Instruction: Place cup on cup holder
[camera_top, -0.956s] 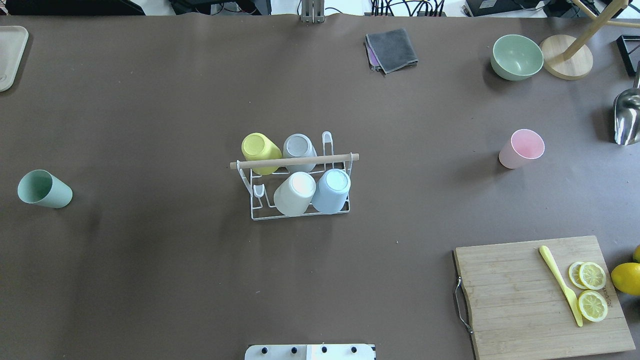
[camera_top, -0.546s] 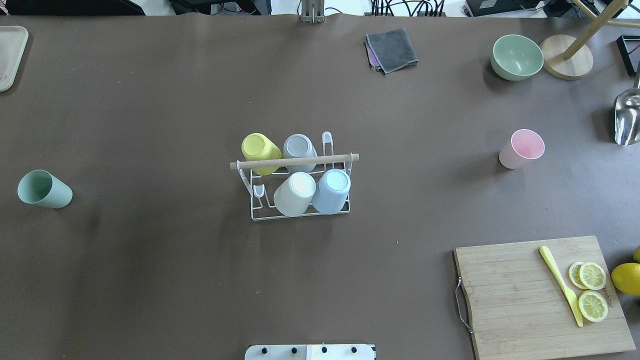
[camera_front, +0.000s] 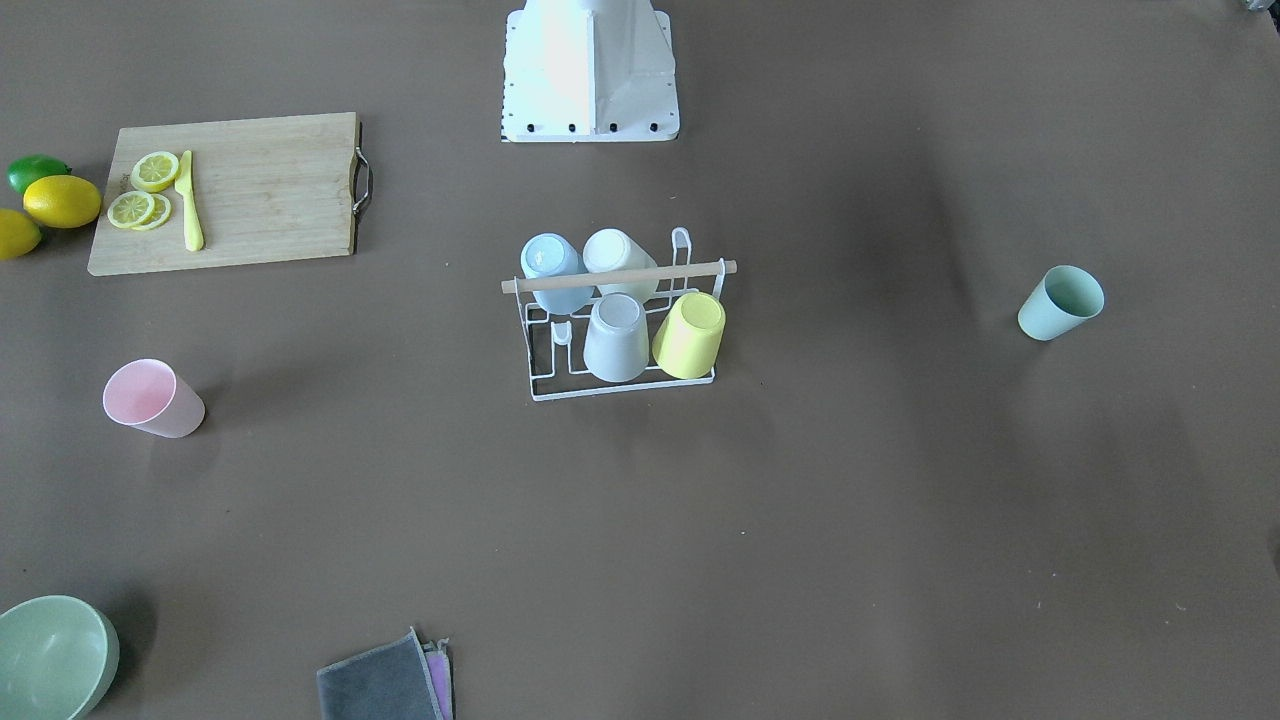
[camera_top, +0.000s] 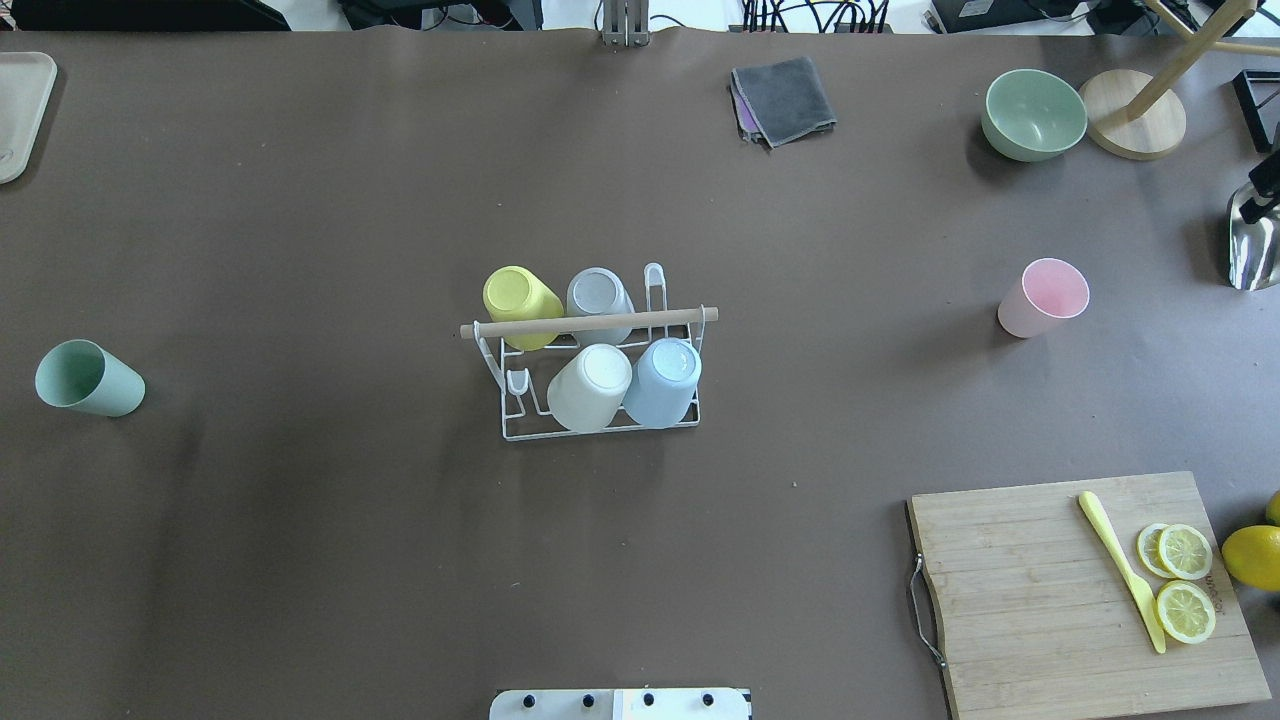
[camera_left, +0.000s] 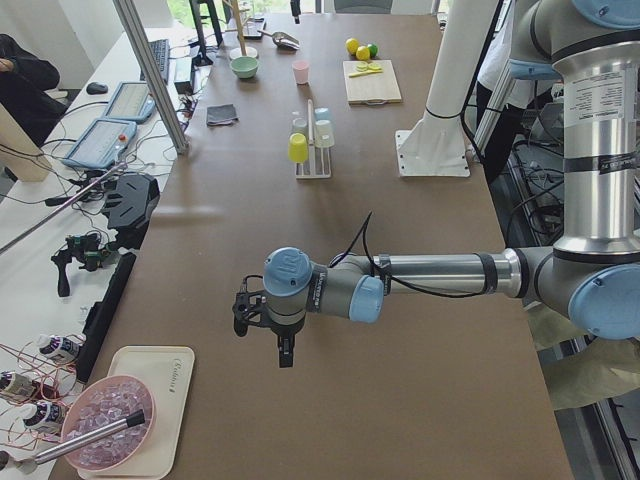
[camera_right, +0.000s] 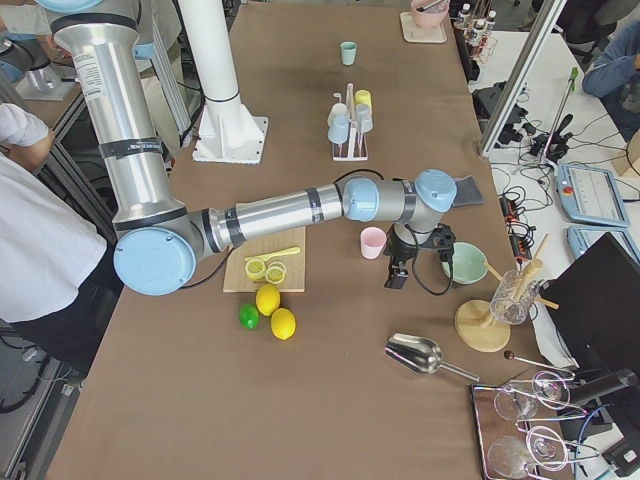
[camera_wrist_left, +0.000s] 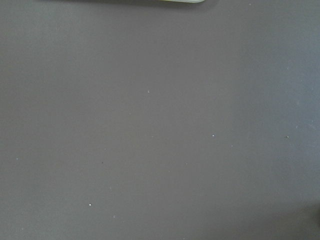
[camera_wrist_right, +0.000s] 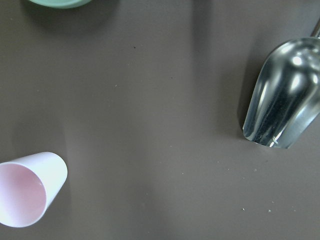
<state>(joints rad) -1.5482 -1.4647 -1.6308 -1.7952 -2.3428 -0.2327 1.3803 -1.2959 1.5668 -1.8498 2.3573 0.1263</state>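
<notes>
The white wire cup holder with a wooden rod handle (camera_top: 590, 323) stands mid-table, also in the front-facing view (camera_front: 618, 277). Yellow (camera_top: 520, 300), grey (camera_top: 597, 297), white (camera_top: 590, 385) and blue (camera_top: 665, 380) cups sit upside down on it. A pink cup (camera_top: 1043, 297) stands at the right and shows in the right wrist view (camera_wrist_right: 27, 190). A green cup (camera_top: 88, 378) stands at the far left. My right gripper (camera_right: 400, 272) hangs just beyond the pink cup; it is open. My left gripper (camera_left: 262, 335) hovers over bare table near the left end, far from the green cup; it is open.
A wooden cutting board (camera_top: 1010, 580) with lemon slices and a yellow knife lies front right. A metal scoop (camera_top: 1252, 245), a green bowl (camera_top: 1033, 113) and a round wooden base (camera_top: 1133, 115) are at the far right. A grey cloth (camera_top: 785, 98) lies at the back.
A dark part of my right gripper has come into the overhead view at the right edge, above the scoop. The cups and the holder have not moved.
</notes>
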